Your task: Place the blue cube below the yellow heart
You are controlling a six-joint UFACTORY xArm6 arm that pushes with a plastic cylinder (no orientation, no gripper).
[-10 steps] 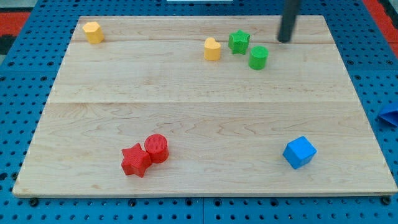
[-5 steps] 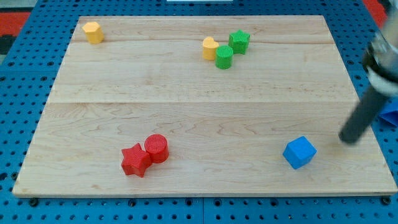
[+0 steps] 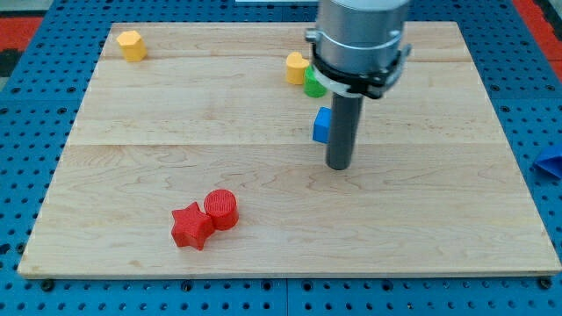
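The tip (image 3: 339, 165) has nothing to grasp with; it only pushes, and it rests just right of the blue cube (image 3: 321, 125). The cube sits lower right of the yellow heart (image 3: 298, 67). A small, slow push leftward would line it under the heart.

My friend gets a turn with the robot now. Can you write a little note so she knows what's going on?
My tip sits just right of the blue cube, slightly lower in the view.
The cube, partly hidden by the rod, lies below and a bit right of the yellow heart, apart from it.
Done: cube is near the heart.
Left: nudge it left until it is straight under the heart.
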